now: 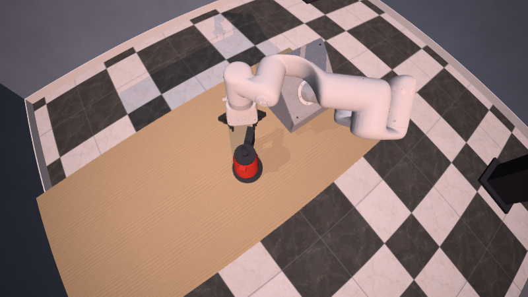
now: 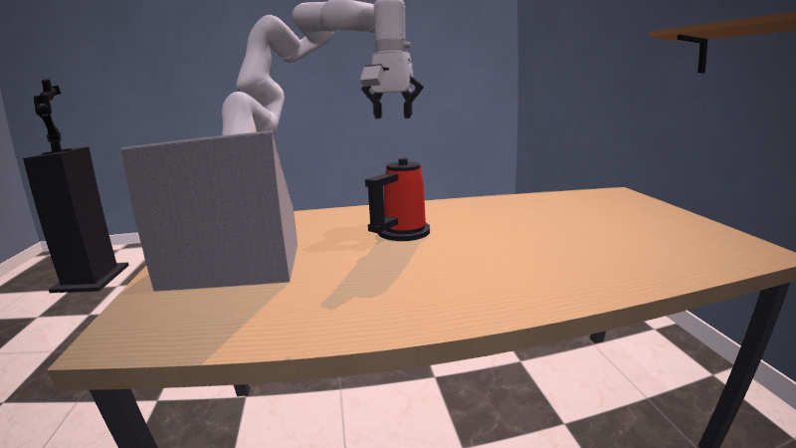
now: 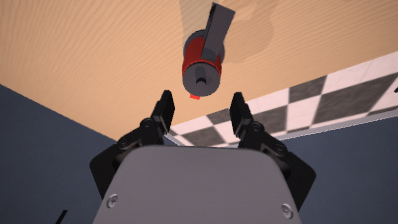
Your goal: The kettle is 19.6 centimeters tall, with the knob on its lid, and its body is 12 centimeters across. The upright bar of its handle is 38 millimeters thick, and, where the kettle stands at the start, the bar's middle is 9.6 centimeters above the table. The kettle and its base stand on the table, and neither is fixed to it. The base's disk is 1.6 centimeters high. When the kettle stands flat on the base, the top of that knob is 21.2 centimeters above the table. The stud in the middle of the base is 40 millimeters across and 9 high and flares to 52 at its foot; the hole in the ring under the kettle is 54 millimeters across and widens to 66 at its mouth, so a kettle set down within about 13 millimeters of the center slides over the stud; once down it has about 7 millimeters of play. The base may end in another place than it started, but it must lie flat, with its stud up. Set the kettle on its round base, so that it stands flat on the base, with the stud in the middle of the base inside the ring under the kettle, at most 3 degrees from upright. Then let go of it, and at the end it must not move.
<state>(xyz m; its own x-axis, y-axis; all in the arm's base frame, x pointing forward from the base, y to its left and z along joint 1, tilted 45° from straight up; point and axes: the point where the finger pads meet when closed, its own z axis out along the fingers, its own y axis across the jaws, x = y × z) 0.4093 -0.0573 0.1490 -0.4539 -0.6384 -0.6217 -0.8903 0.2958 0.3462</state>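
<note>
Kettle (image 2: 405, 194): red body, black lid and knob, black handle (image 2: 378, 201); stands upright on its base, toward the table's far edge and nearer the corner with the grey block than the opposite end.
Base (image 2: 414, 234): dark disk, flat on the table (image 2: 500, 267); its rim shows all round under the kettle.
Gripper (image 2: 392, 110): spread apart, nothing between the fingers; hangs well above the kettle, roughly over the handle side.
Task standing: appears complete, kettle seated and let go.
Risk, seating: the stud is hidden; a kettle resting on its flare would tilt past the limit. No tilt is visible.
Risk, arm: any descent or sideways sweep could clip the knob or handle and shove the unfixed kettle and base.
Grey block (image 2: 205, 211): well apart, no hazard.
</note>
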